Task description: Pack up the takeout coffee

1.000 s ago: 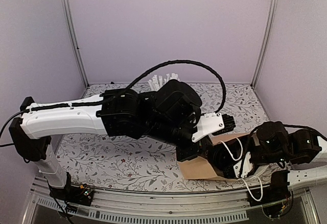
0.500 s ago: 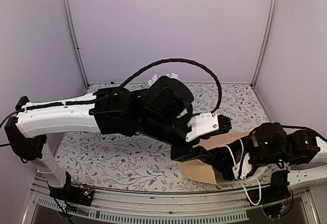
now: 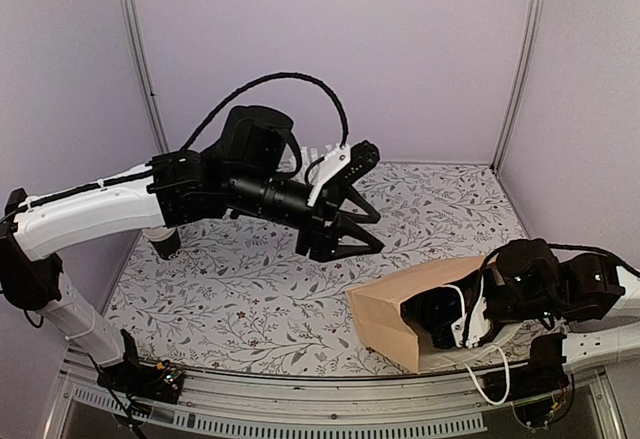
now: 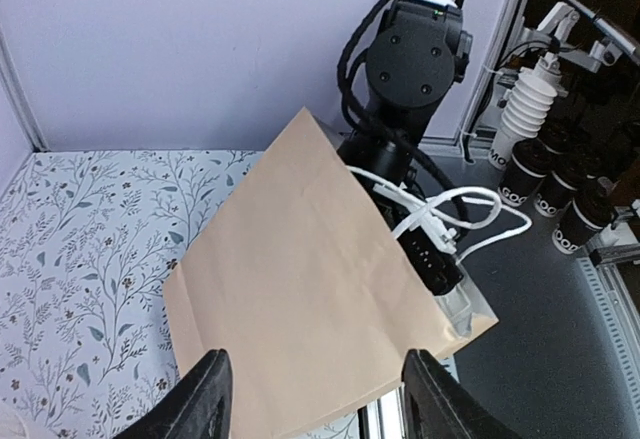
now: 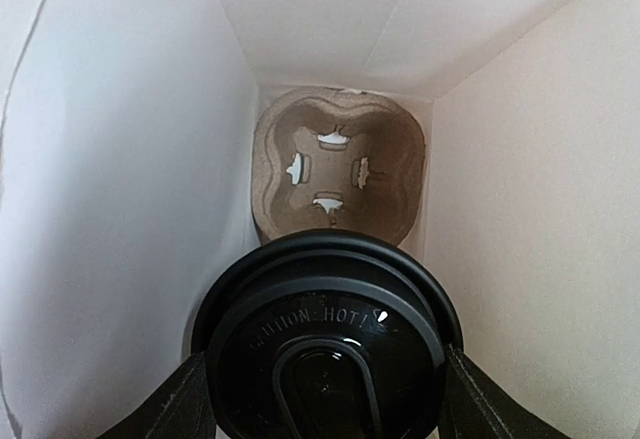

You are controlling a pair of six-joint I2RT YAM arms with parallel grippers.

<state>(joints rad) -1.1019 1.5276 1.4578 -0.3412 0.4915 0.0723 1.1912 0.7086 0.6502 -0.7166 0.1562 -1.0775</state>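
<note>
In the right wrist view, the round black plastic lid point(image 5: 325, 339), marked "CAUTION: HOT!", fills the lower frame; the cup under it is hidden. My right gripper point(image 5: 325, 404) is shut on the lidded coffee, with a finger point(image 5: 180, 404) at each side of the lid. It holds the coffee inside a brown paper bag point(image 3: 395, 304) that lies on its side at the table's front right. The brown pulp cup carrier point(image 5: 338, 174) sits at the bag's closed end. My left gripper point(image 3: 375, 234) is open and empty, raised above the table left of the bag point(image 4: 310, 299).
White paper-wrapped straws point(image 3: 312, 151) stand at the back behind the left arm. A dark round thing point(image 3: 165, 243) sits at the table's left edge. Stacks of black cups point(image 4: 525, 174) and white cups point(image 4: 527, 109) stand off the table beyond the right arm.
My left arm has lifted off the bag and swung back and to the left, leaving the whole bag in sight. The right arm stays in the bag's mouth.
</note>
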